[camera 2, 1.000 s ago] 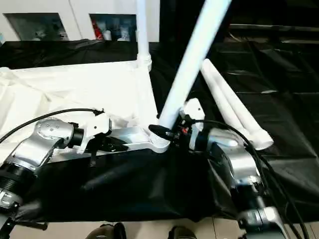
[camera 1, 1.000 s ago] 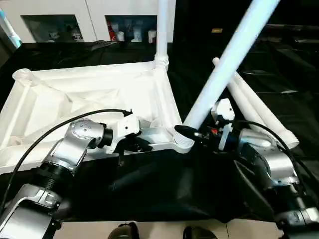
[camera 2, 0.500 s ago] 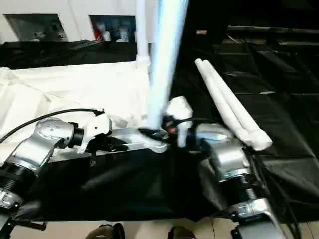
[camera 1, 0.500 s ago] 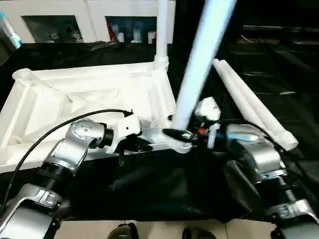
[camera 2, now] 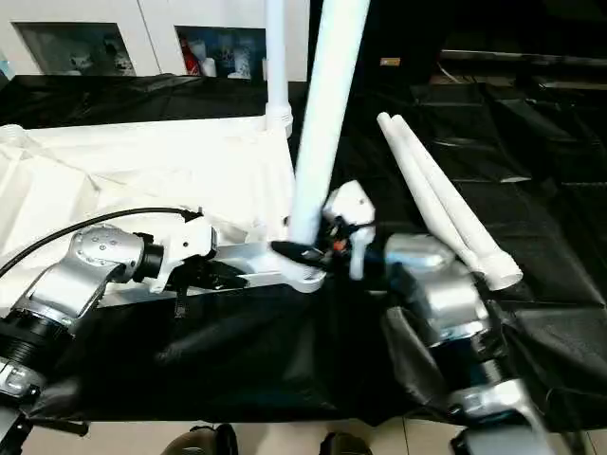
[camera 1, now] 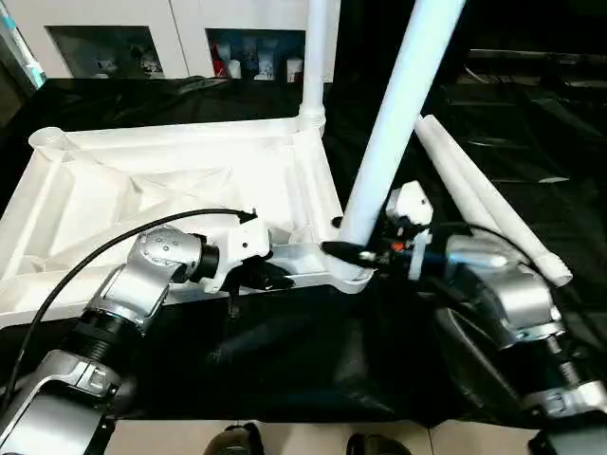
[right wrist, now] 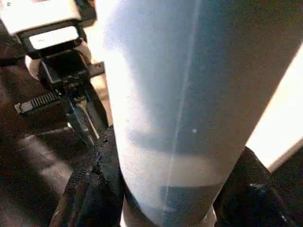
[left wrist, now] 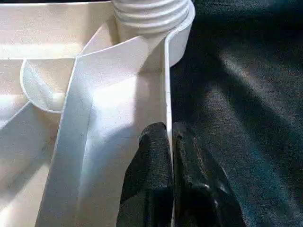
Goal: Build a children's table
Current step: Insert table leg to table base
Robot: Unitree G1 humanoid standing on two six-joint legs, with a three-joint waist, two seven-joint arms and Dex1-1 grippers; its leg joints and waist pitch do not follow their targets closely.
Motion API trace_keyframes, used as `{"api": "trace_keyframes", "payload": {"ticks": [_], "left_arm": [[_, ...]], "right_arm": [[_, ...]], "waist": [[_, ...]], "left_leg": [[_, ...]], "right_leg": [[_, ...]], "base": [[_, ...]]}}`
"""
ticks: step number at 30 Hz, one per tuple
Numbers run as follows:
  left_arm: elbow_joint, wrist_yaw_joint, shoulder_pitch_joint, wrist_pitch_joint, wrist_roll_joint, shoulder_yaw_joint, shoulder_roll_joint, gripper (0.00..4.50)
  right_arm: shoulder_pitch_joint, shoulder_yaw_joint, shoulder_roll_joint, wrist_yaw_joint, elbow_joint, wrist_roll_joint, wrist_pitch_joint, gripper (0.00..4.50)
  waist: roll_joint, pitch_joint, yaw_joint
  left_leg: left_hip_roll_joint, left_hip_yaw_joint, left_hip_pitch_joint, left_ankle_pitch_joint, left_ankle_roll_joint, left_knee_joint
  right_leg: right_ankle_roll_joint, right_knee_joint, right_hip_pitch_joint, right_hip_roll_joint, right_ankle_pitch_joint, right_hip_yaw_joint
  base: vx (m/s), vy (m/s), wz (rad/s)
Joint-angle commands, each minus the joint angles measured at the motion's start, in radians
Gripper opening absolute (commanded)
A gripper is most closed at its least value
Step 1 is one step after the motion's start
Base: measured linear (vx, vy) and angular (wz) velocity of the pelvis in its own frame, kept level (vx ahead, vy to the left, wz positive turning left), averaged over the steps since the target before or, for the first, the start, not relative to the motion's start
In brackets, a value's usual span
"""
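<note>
Righting the leg (camera 1: 394, 123) in my clasping right gripper (camera 1: 353, 248), it now stands nearer upright over the corner socket (camera 1: 353, 275); left gripper (left wrist: 169, 156) pinches the tabletop rim (left wrist: 166, 85).

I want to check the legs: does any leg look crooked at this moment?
Yes. The leg held by the right gripper leans at the near corner socket, while the far leg stands upright.
</note>
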Motion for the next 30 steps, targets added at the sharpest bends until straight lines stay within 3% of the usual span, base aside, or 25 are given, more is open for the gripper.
{"api": "trace_keyframes", "payload": {"ticks": [1, 3, 8, 13, 19, 28, 29, 30], "left_arm": [[-0.015, -0.01, -0.002, -0.008, 0.019, -0.023, 0.003, 0.0], [-0.018, -0.011, -0.001, -0.009, 0.021, -0.024, 0.005, 0.0], [-0.019, -0.011, -0.002, -0.009, 0.023, -0.026, 0.006, 0.0], [-0.023, -0.01, 0.0, -0.008, 0.023, -0.026, 0.009, 0.0], [-0.025, -0.008, 0.002, -0.007, 0.024, -0.025, 0.011, 0.0], [-0.013, -0.009, -0.005, -0.012, 0.025, -0.024, 0.013, 0.0], [-0.012, -0.009, -0.006, -0.013, 0.025, -0.024, 0.014, 0.0], [-0.012, -0.009, -0.006, -0.013, 0.025, -0.024, 0.014, 0.0]], "right_arm": [[0.015, 0.019, -0.013, -0.01, 0.014, -0.025, 0.057, 1.91], [0.013, 0.037, -0.033, 0.006, 0.0, -0.025, 0.107, 1.91], [0.012, 0.049, -0.022, -0.009, 0.029, -0.034, 0.108, 1.91], [0.007, 0.044, 0.006, -0.036, 0.039, -0.038, 0.112, 1.91], [0.016, -0.006, 0.026, -0.062, 0.056, -0.006, 0.1, 1.91], [0.089, -0.101, 0.066, -0.107, 0.09, 0.049, 0.063, 1.91], [0.104, -0.111, 0.074, -0.114, 0.092, 0.054, 0.056, 1.91], [0.104, -0.111, 0.074, -0.114, 0.092, 0.054, 0.056, 1.91]], "waist": [[-0.001, -0.055, 0.002], [-0.002, -0.057, 0.004], [-0.003, -0.057, 0.007], [-0.004, -0.053, 0.007], [-0.005, -0.051, 0.005], [-0.003, -0.053, 0.007], [0.01, -0.054, 0.008], [0.006, -0.053, 0.008]], "left_leg": [[0.073, -0.041, 0.032, -0.251, 0.017, -0.077], [0.073, -0.039, 0.031, -0.239, 0.021, -0.076], [0.073, -0.039, 0.031, -0.218, 0.026, -0.074], [0.074, -0.04, 0.032, -0.251, 0.015, -0.078], [0.075, -0.044, 0.033, -0.284, -0.006, -0.083], [0.074, -0.041, 0.031, -0.261, 0.007, -0.081], [0.074, -0.041, 0.034, -0.276, -0.002, -0.083], [0.074, -0.041, 0.034, -0.284, -0.005, -0.083]], "right_leg": [[-0.24, -0.078, 0.026, -0.067, -0.213, 0.05], [-0.245, -0.076, 0.027, -0.067, -0.196, 0.051], [-0.25, -0.074, 0.026, -0.067, -0.165, 0.049], [-0.24, -0.08, 0.024, -0.069, -0.229, 0.05], [-0.216, -0.086, 0.02, -0.072, -0.293, 0.053], [-0.234, -0.082, 0.022, -0.07, -0.23, 0.051], [-0.233, -0.084, 0.02, -0.07, -0.24, 0.051], [-0.233, -0.085, 0.02, -0.07, -0.242, 0.051]], "base": [[0.0, 0.0, 0.0], [0.0, 0.0, 0.0], [0.0, 0.0, 0.0], [0.0, 0.0, 0.0], [0.0, 0.0, 0.0], [0.0, 0.0, 0.0], [0.0, 0.0, 0.0], [0.0, 0.0, 0.0]]}}
